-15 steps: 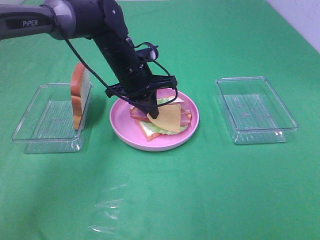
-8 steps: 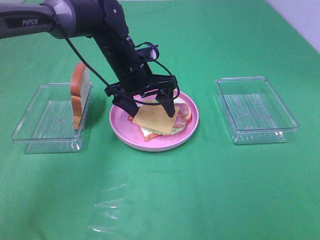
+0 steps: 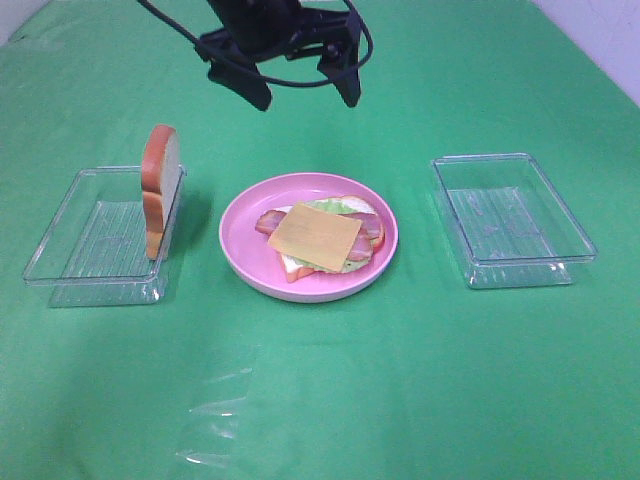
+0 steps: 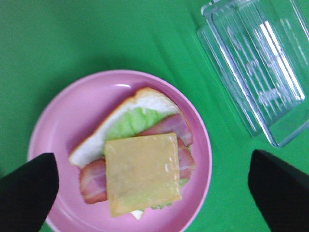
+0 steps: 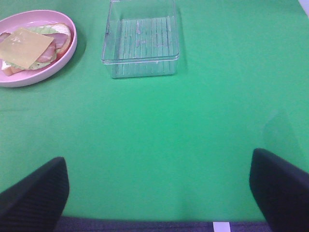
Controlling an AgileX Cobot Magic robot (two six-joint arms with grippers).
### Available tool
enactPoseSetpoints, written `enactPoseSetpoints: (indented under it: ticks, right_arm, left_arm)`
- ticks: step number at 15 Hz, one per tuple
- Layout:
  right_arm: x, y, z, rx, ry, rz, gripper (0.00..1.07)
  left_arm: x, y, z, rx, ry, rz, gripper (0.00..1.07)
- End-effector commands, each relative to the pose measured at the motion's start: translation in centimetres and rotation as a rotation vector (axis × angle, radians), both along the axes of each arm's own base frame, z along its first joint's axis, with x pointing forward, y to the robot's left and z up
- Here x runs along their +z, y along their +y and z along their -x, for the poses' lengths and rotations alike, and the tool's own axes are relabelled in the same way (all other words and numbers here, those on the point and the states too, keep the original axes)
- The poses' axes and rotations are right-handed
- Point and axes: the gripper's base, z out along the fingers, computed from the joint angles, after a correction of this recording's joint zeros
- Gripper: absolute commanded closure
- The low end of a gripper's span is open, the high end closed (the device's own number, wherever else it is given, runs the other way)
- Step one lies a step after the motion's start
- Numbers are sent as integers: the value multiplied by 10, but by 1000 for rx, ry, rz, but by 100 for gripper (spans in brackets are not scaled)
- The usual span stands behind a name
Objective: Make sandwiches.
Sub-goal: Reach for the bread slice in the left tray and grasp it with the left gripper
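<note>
Green cloth (image 3: 400,400) covers the whole table. At far left lies a clear rectangular plastic tray (image 3: 80,262); a white toy bread slice with orange-brown crust (image 3: 160,200) stands on edge inside it, leaning against the tray's right wall. Above and to the right, near the top of the high view, hangs the black left gripper (image 3: 304,92), its two fingers spread wide with nothing between them; its wrist view looks straight down on the plate. At centre sits a round pink plate (image 3: 240,250) carrying the unfinished sandwich: a bottom bread slice (image 4: 145,99), a green lettuce leaf (image 4: 129,123), reddish bacon strips (image 4: 169,126) and, topmost, a yellow cheese square (image 3: 314,238) lying flat and slightly turned. No bread covers the cheese. To the right of the plate, apart from it, rests a second clear rectangular plastic tray (image 3: 520,268). The right gripper (image 5: 159,191) shows only in its own wrist view, fingers (image 5: 34,193) held wide apart over bare cloth, well away from plate and tray.
</note>
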Motion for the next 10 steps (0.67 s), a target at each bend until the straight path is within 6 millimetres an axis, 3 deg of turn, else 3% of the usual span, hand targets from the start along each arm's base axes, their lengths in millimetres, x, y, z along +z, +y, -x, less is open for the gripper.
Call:
enactPoseSetpoints:
  ticks: [1, 5, 7, 9, 10]
  right_arm:
    - [-1, 0, 4, 6, -34, 8, 11]
    - [-1, 0, 4, 6, -33, 8, 11]
    - [-1, 0, 4, 6, -33, 8, 11]
    - [-1, 0, 4, 6, -33, 8, 11]
    - [-1, 0, 4, 6, -33, 8, 11]
  left_arm:
    - [22, 23, 7, 56, 4, -116, 5]
    - [52, 85, -1, 195, -38, -122, 6]
    - [50, 116, 0, 255, 3, -141, 6]
    - [34, 136, -1, 293, 72, -155, 6]
    - [28, 136, 0, 285, 95, -156, 6]
